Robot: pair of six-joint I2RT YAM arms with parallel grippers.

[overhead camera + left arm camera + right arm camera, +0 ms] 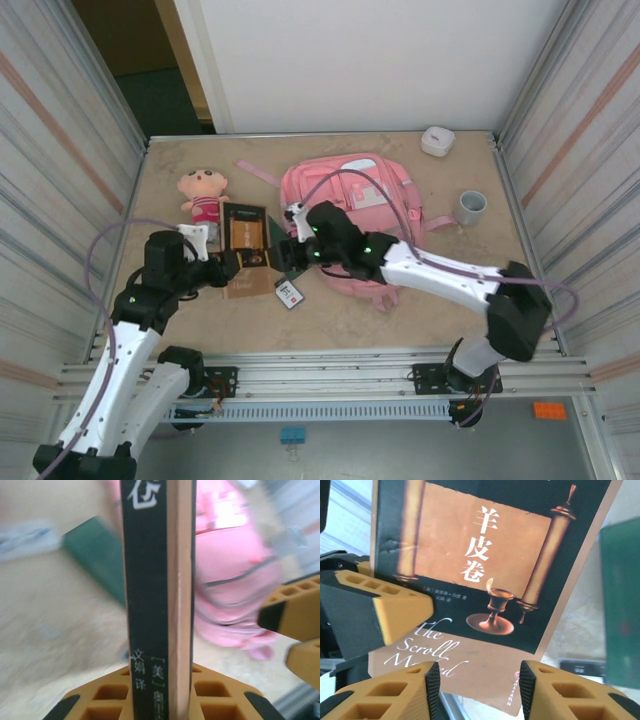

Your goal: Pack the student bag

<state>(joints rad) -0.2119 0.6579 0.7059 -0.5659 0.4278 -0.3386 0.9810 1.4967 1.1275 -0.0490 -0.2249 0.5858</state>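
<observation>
the left gripper (160,702) was clenched on a dark book (157,580), pinching it by its edge so the spine stood upright between the orange fingers (95,702). the right gripper (476,685) was slack, jaws parted and gripping nothing, with the book's cover just past its tips; i could not tell if they touched it. the pink backpack (350,195) lay flat on the table (420,320), just behind the right gripper.
</observation>
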